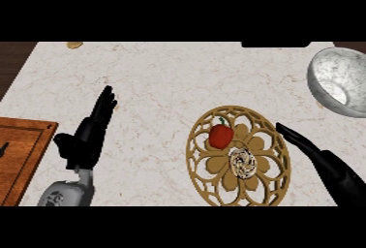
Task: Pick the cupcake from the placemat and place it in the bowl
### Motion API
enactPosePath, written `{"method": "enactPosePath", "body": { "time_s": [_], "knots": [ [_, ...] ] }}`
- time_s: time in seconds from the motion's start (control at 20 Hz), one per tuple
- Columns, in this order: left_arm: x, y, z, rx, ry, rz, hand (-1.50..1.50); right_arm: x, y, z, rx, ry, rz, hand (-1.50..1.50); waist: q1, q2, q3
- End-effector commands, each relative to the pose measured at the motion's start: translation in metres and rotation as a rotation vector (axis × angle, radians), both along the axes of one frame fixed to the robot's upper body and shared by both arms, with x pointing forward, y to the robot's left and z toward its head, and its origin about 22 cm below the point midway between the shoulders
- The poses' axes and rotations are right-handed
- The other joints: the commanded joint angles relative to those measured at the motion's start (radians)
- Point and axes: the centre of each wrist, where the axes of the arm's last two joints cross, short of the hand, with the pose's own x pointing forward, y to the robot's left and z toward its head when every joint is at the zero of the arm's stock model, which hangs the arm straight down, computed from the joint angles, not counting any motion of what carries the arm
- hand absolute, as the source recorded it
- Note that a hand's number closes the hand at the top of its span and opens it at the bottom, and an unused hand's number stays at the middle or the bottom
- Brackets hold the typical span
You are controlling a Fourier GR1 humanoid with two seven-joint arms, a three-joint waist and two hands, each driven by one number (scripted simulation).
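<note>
Cupcake (pixel 243 162) sits near the middle of the round gold placemat (pixel 213 166), close to the table's (pixel 157 72) near edge, with a red pepper (pixel 221 136) just beside it on the same mat. Right hand (pixel 325 162) is at the mat's right rim, fingers straight, holding nothing. Bowl (pixel 336 80) is off at the far right corner, well apart. Left hand (pixel 85 138) rests open toward the left edge, fingers up, near a wooden board (pixel 22 155).

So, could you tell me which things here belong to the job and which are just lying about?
Job: cupcake, placemat, bowl, right hand.
Lying about: red pepper, wooden board, left hand, resting open.
</note>
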Motion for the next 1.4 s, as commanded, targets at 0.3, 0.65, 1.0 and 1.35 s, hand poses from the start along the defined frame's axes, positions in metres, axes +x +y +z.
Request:
{"method": "enactPosePath", "body": {
  "time_s": [0.3, 0.65, 1.0, 1.35],
  "knots": [
    [0.013, 0.004, 0.001, 0.010, -0.012, 0.005, 0.00, 0.018, 0.013, 0.049, -0.282, 0.220, -0.023, -1.50, 0.011, 0.004, 0.000],
    [0.014, -0.009, -0.006, 0.010, -0.012, -0.018, 0.00, 0.018, 0.045, 0.043, -0.454, 0.365, -0.006, -1.50, 0.012, 0.004, 0.000],
    [-0.008, 0.003, -0.008, -0.012, -0.021, -0.014, 0.00, 0.024, 0.017, -0.008, -0.450, 0.405, 0.062, -1.50, 0.011, 0.002, 0.001],
    [0.005, 0.007, 0.001, -0.012, 0.012, -0.017, 0.00, 0.027, 0.003, -0.012, -0.317, 0.390, 0.081, -1.50, 0.008, 0.003, 0.001]
  ]
}}
